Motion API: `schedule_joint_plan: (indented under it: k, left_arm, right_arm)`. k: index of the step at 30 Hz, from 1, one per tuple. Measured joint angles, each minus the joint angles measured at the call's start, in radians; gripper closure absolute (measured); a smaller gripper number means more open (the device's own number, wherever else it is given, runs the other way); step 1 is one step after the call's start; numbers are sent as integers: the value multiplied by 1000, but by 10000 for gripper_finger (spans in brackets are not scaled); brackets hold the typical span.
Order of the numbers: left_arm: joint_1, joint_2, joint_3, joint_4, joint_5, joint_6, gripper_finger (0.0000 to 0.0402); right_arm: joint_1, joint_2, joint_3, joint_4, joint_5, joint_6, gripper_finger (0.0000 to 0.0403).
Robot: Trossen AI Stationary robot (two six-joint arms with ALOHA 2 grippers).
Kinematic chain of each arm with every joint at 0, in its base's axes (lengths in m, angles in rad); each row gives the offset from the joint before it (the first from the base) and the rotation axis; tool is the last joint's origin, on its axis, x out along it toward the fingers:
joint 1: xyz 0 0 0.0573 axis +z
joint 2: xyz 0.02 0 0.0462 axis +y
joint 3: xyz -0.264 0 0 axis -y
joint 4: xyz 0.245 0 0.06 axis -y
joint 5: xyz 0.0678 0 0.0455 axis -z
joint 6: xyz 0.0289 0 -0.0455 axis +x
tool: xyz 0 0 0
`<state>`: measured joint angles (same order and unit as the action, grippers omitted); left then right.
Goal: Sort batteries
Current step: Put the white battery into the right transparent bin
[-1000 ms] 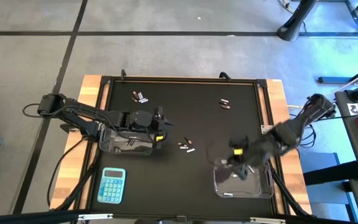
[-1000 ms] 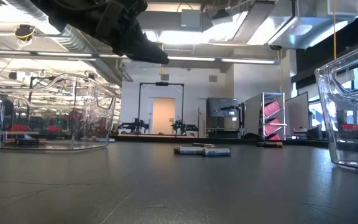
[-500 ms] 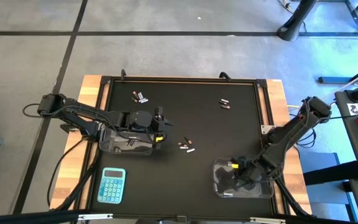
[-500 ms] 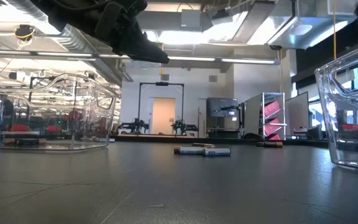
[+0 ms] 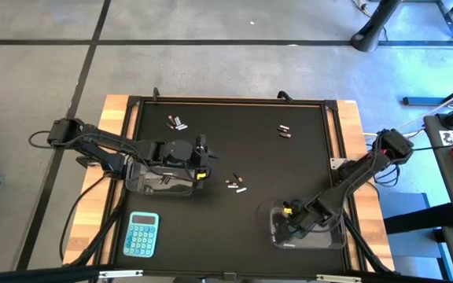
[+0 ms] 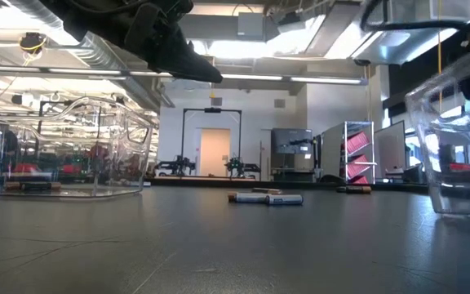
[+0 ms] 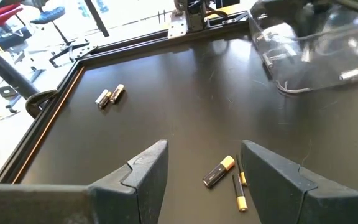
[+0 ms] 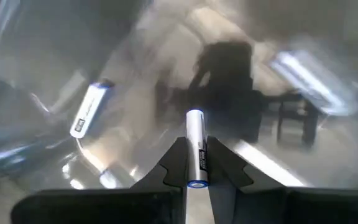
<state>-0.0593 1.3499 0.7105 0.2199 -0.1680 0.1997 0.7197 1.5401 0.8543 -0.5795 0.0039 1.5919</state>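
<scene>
My right gripper [image 5: 292, 225] reaches down into the clear tub [image 5: 333, 236] at the near right and is shut on a silvery-white battery [image 8: 195, 140]. Another silvery battery [image 8: 89, 110] lies on that tub's floor. My left gripper [image 7: 204, 155] hangs open above the mat beside the left clear tub [image 5: 160, 181], with nothing between its fingers. Loose batteries lie on the black mat: a small group at mid-table [image 5: 236, 185], another group at the far left [image 5: 178, 122] and a pair at the far right [image 5: 284, 130]. My right gripper pinches the silvery battery by its long sides [image 8: 196, 163] between the two fingertips [image 8: 176, 167]. The battery lies along the fingers, and its far end [image 8: 194, 114] sticks out past them. The fingers point steeply down into the tub from above.
A blue calculator [image 5: 141, 234] lies at the near left on the black mat. The left tub [image 6: 64, 151] holds some batteries. The black mat has a raised frame [image 7: 55, 106] around it. Bare mat lies between the two tubs.
My right gripper has come down from above the right tub's far rim into the tub, moving toward the near edge, tipping steeper and rolling at the wrist, with the battery still between its fingers.
</scene>
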Motion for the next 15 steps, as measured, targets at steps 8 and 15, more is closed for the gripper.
schedule_joint_plan:
  k: [8,15]
  left_arm:
    - [0,0,-1,2,0,2,210]
    - [0,0,-1,1,0,0,210]
  right_arm:
    - [0,54,0,85,4,-90,359]
    - [0,56,12,70,-8,-94,322]
